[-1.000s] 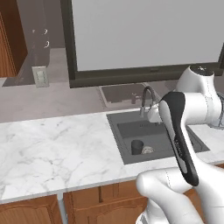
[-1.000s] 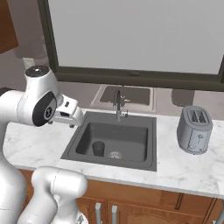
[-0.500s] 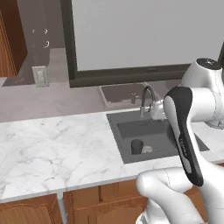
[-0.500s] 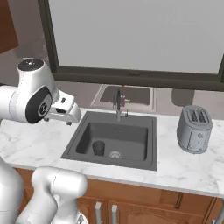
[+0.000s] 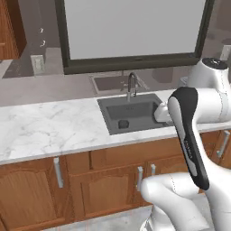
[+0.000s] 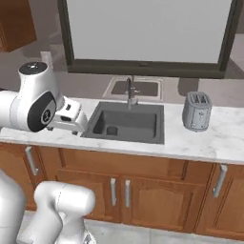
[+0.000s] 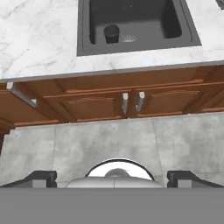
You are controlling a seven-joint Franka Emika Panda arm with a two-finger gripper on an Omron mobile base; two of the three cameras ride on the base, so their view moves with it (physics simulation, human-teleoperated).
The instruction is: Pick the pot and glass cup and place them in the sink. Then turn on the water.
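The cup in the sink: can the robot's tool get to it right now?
Probably not from here. The glass cup stands uncovered in the sink, but the open tool hangs out over the floor before the cabinets, well back from the basin.

We see the sink [image 7: 183, 37], a dark grey rectangular basin sunk into the white marble counter [image 7: 39, 39], with a dark curved faucet [image 6: 129, 90] at its back edge. The cup [image 7: 111, 33], a small dark tumbler, stands upright inside, near the left wall.

White marble counter [image 6: 214, 138] over wooden cabinets [image 6: 157, 183], dark-framed window [image 6: 147, 35], seemingly grey-tiled floor [image 7: 109, 140].
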